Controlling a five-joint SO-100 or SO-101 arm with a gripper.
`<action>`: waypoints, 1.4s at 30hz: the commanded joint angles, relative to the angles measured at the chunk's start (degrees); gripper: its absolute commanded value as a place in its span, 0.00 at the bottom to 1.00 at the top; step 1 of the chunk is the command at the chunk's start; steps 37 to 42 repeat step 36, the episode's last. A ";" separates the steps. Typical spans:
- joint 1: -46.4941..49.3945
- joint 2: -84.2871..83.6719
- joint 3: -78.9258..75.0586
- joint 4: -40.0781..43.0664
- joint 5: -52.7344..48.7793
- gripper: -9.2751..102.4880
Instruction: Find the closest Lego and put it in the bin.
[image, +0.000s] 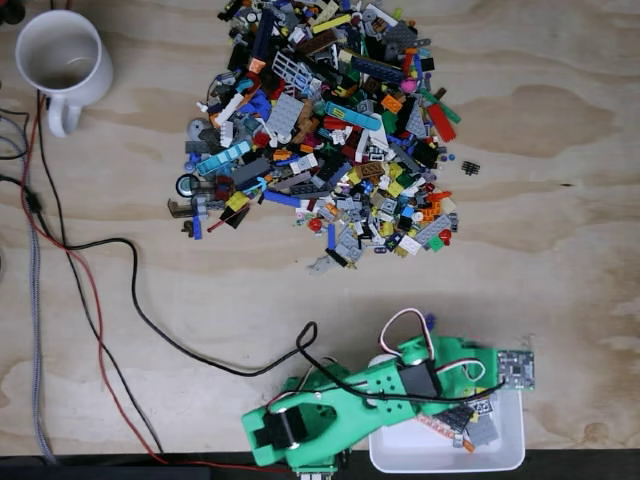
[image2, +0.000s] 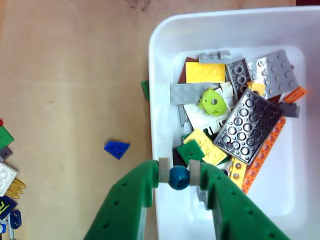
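A small dark-blue round Lego piece (image2: 178, 177) sits pinched between the pads of the green gripper (image2: 178, 174), whose jaws stand nearly closed on it. In the wrist view it hangs above the near inner edge of the white bin (image2: 160, 60), just inside the rim, with many Lego pieces (image2: 247, 125) already lying in the tray. How high the piece hangs above the tray floor is hard to judge from this angle. A clean release probably wants the gripper carried slightly further over the tray's middle before opening, so the round piece cannot roll or bounce out over the wall. In the fixed view the arm (image: 350, 400) reaches over the bin (image: 505, 455) at the table's lower edge, well apart from the big Lego pile (image: 320, 130).
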 joint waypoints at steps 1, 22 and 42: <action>10.55 4.48 2.37 -2.90 -5.36 0.14; -35.16 11.34 5.98 -8.00 0.00 0.16; -71.46 11.16 12.30 -8.00 15.38 0.18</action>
